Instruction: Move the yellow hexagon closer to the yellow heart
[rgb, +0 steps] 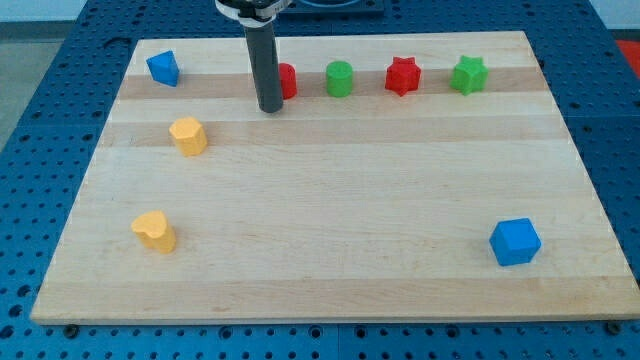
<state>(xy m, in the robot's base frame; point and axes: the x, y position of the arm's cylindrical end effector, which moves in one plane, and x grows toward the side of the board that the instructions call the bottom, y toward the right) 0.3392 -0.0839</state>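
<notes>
Right now my tip (271, 108) rests on the wooden tabletop (330, 250) near the view's top, left of centre, at the foot of my dark rod (266, 65), which comes down from the top edge. I have no fingers at all, only this rod, so nothing is gripped or released; the tip simply touches the wood. The yellow hexagon (188, 135) sits off to the view's left of my tip and a little lower, near but not touching it. It looks squat, with no clear long axis that I can make out, and I cannot tell which way any of its corners point. The yellow heart (154, 230) lies well below the hexagon, further toward the view's bottom left, apart from it; its lobes seem to face the view's left, though that is hard to read. Just to the right of my rod, partly hidden behind it, stands a red block (287, 80) whose shape I cannot tell. Continuing right along the same row are a green cylinder (340, 78), a red star (402, 76) and a green star (468, 75). A blue block (163, 68) sits at the top left corner, left of my tip, and a blue cube (515, 241) lies far off at the bottom right.
</notes>
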